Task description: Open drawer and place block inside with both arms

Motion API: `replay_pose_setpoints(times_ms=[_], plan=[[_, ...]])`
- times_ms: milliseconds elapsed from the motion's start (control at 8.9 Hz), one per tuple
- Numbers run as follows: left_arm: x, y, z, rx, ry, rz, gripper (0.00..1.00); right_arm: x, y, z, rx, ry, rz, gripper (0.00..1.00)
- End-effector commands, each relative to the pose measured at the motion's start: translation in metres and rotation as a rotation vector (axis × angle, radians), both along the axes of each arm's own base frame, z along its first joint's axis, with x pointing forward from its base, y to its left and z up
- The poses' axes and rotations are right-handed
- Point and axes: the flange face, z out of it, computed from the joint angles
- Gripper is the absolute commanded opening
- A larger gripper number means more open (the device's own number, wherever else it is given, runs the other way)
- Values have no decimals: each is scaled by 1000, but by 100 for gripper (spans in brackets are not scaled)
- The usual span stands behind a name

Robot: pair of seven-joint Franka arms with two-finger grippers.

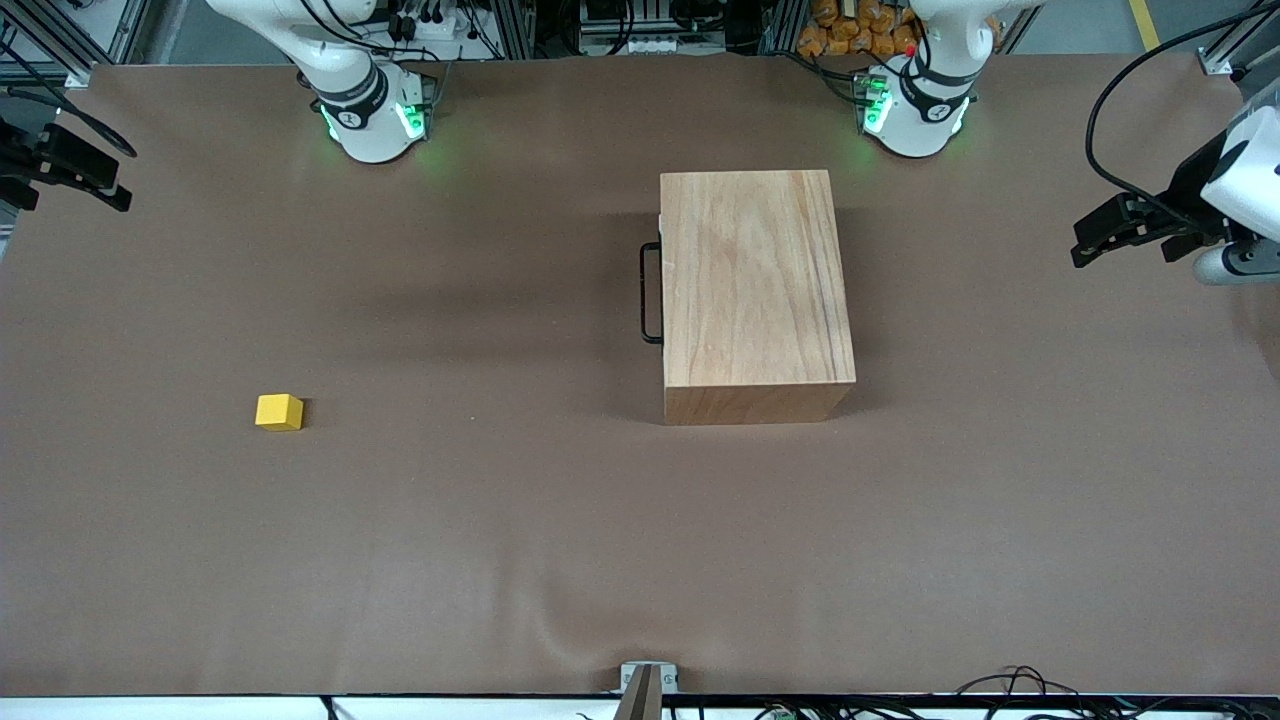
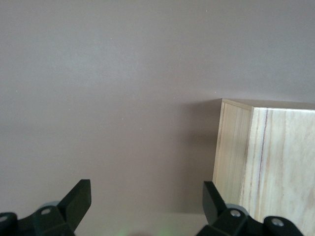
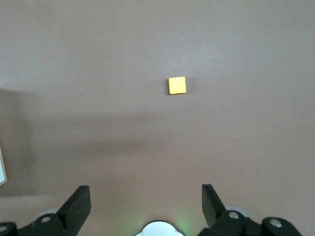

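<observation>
1. Drawer (image 1: 661, 280): it sits fully shut inside the wooden box (image 1: 755, 290), near the middle of the table (image 1: 500, 520) and toward the left arm's end. Only a thin edge of its white front shows, facing the right arm's end.
2. Drawer handling: the black wire handle (image 1: 650, 295) stands off the front panel and is the only practical place to grip. It looks rigid and thin, so the fingers should close across the bar. The box appears solid and fairly heavy, but it may slide when the handle is pulled; bracing it with the other arm is advisable.
3. Yellow block (image 1: 279, 412): it lies on the bare table toward the right arm's end, well apart from the box and nearer the front camera than the box. It appears light, hard and flat-sided, so a grip on two facing sides should hold.
4. Left gripper (image 1: 1135, 228): it hangs over the table edge at the left arm's end, fingers spread wide, holding nothing.
5. Right gripper (image 3: 145, 204): it hangs over the table edge at the right arm's end, fingers spread wide and empty, with the block in its wrist view.
6. Hidden items: the drawer's interior and depth cannot be seen. Both arms are cut off by the front view's borders.
</observation>
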Motion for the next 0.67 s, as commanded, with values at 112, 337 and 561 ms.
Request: replay_pose_setpoints(times_ms=[112, 337, 561], plan=[[1, 2, 3, 8, 8, -4, 100, 2, -2, 5, 8, -6, -12, 100], [6, 7, 1, 7, 9, 1, 100, 2, -2, 5, 8, -4, -12, 100], [12, 13, 2, -2, 34, -5, 100, 2, -2, 5, 8, -4, -14, 100]])
